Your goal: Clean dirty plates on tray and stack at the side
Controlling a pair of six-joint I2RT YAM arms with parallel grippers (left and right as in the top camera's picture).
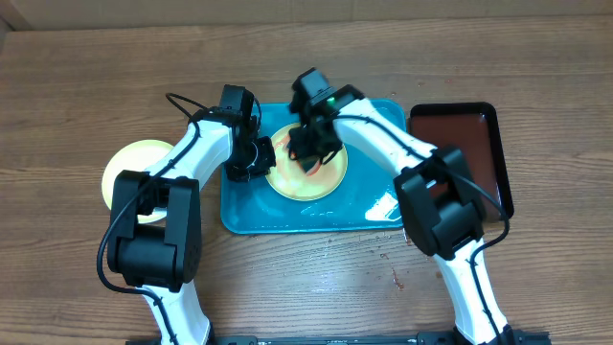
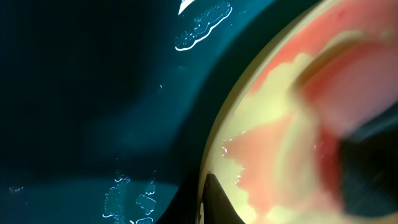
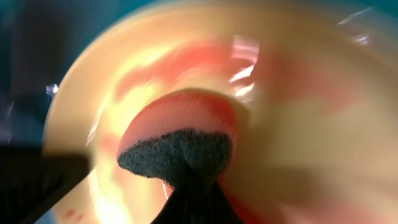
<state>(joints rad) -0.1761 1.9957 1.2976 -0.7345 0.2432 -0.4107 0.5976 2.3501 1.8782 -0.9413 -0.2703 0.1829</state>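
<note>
You're mid-scrub on the smeared plate (image 1: 295,184) lying on the tray (image 1: 251,217), right fingers (image 1: 310,155) clamped on the sponge (image 3: 180,134), left fingers (image 1: 261,159) closed on its rim, with only one pale plate (image 1: 129,161) set aside on the bench (image 1: 77,77).

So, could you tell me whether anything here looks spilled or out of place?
Yes. The pale yellow-green round plate on the teal rectangular plastic tray carries red sauce smears, water puddles sit on the tray floor, and a few red specks dot the wooden table in front of the tray, probably splashed sauce.
</note>
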